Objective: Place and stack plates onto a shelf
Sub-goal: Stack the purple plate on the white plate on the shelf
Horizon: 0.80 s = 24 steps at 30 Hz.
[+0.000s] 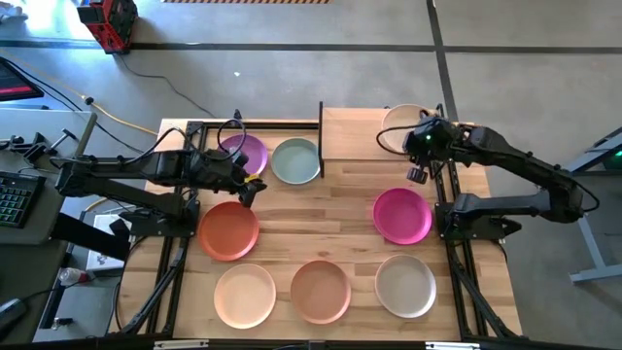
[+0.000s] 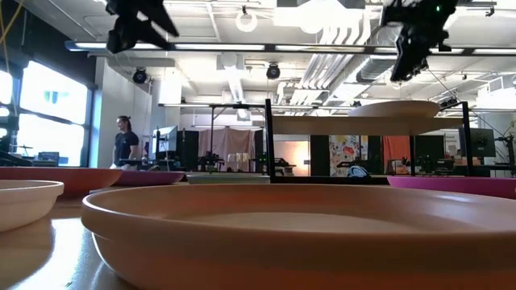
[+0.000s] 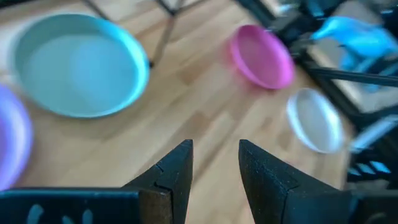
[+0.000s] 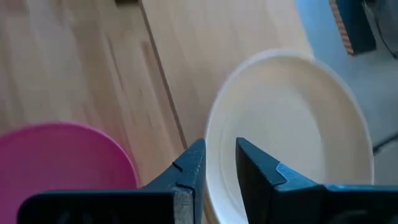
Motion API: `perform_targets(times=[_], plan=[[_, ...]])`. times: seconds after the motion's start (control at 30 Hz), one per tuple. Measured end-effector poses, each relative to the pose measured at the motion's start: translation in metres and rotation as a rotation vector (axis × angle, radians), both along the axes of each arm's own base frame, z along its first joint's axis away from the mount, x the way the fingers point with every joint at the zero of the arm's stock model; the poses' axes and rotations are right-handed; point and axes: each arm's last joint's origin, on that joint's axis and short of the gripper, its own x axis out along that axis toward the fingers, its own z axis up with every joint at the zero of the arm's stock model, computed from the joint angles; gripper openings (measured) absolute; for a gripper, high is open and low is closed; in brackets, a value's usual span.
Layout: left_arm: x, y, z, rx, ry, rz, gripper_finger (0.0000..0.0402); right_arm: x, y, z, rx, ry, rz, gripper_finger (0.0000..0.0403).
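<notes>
Hidden or cut off: the cream plate on the shelf is half covered by the right arm in the high view; its far rim and left side show. The purple plate is partly under the left arm's wrist and cable. In the low view a peach plate fills the foreground and blocks most of the table; both grippers show only as dark shapes at the top edge.

Count, high view: eight plates visible. One on the shelf (cream). Seven on the table: purple, pale blue-green, magenta, rust orange, and a front row of pale peach, peach, beige-grey.

Clock positions from table centre: shelf and cream plate at 1, blue-green at 11, purple at 10, rust orange at 9, magenta at 3, front row from 7 to 5.

Left gripper: above bare wood between purple and rust orange plates, fingers a narrow gap apart, empty.

Right gripper: above the near rim of the cream plate, fingers narrowly parted, nothing between them.

One person stands far back in the room.
</notes>
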Motion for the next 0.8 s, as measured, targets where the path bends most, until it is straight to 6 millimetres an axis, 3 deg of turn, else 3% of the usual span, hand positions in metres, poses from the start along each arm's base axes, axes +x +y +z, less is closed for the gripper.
perform_targets(times=[0.17, 0.37, 0.8], plan=[[-0.004, 0.009, -0.008, 0.133, 0.128, 0.063, 0.0117, -0.002, 0.001, 0.026, -0.039, -0.078, 0.001, 0.0064], [0.006, 0.035, -0.028, 0.169, 0.31, 0.135, 0.0117, -0.005, 0.003, 0.044, -0.069, -0.135, 0.002, 0.0064], [0.038, 0.077, -0.085, 0.102, 0.615, 0.158, 0.0117, -0.006, 0.003, 0.045, -0.063, -0.127, 0.002, 0.0064]])
